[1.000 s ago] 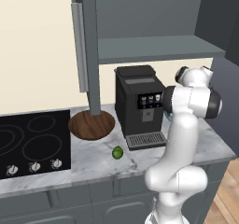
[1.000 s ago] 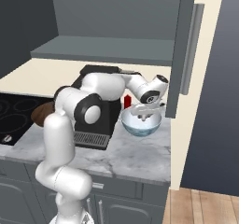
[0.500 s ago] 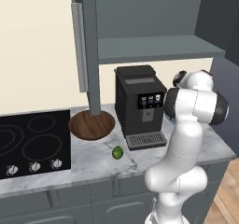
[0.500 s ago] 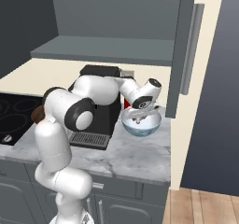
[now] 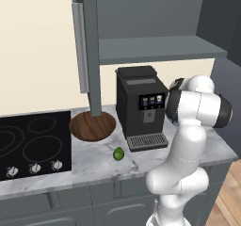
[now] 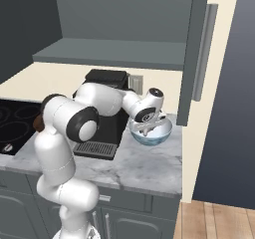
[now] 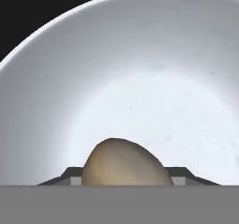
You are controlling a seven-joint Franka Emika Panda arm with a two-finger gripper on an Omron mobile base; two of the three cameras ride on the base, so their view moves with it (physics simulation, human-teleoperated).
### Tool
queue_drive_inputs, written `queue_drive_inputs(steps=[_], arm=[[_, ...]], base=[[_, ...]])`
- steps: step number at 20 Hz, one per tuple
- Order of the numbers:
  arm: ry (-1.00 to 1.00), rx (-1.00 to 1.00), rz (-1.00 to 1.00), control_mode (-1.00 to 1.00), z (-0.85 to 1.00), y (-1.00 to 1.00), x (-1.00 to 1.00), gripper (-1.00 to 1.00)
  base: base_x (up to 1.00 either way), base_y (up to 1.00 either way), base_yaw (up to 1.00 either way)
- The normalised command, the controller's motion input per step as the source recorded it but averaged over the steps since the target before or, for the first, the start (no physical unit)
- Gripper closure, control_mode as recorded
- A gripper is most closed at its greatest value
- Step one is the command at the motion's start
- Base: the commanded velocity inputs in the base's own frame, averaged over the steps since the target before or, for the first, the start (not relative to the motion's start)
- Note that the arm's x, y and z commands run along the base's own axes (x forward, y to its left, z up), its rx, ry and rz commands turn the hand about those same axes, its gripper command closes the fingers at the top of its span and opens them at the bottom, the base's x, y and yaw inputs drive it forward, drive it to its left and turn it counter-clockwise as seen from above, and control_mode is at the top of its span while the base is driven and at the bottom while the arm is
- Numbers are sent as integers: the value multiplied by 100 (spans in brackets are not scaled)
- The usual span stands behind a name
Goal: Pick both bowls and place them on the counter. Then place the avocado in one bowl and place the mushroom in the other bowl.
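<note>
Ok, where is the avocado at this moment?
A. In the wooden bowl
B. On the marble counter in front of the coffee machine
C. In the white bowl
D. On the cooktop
B. The avocado lies bare on the counter, just left of the coffee machine's drip tray, apart from the wooden bowl.

**Mushroom over white bowl**

Close above the smooth white inside of the bowl (image 7: 140,78) — curved rim sweeping from left edge to top. Beige rounded mushroom (image 7: 123,164) low at centre, set between two dark finger tips (image 7: 70,175) of the gripper (image 7: 125,177) — jaws closed against its sides. Black background beyond the rim, upper left.
</note>
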Motion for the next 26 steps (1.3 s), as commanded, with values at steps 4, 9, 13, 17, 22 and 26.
queue_drive_inputs(steps=[4,9,13,17,22,26], arm=[[0,-4,-1,-100,-2,0,0,100],[0,-2,0,-100,0,0,0,-100],[0,0,0,-100,0,0,0,-100],[0,0,0,-100,1,0,-2,-100],[0,0,0,-100,19,0,0,-100],[0,0,-1,-100,31,-3,-15,-100]], base=[[0,0,0],[0,0,0],[0,0,0],[0,0,0],[0,0,0],[0,0,0]])
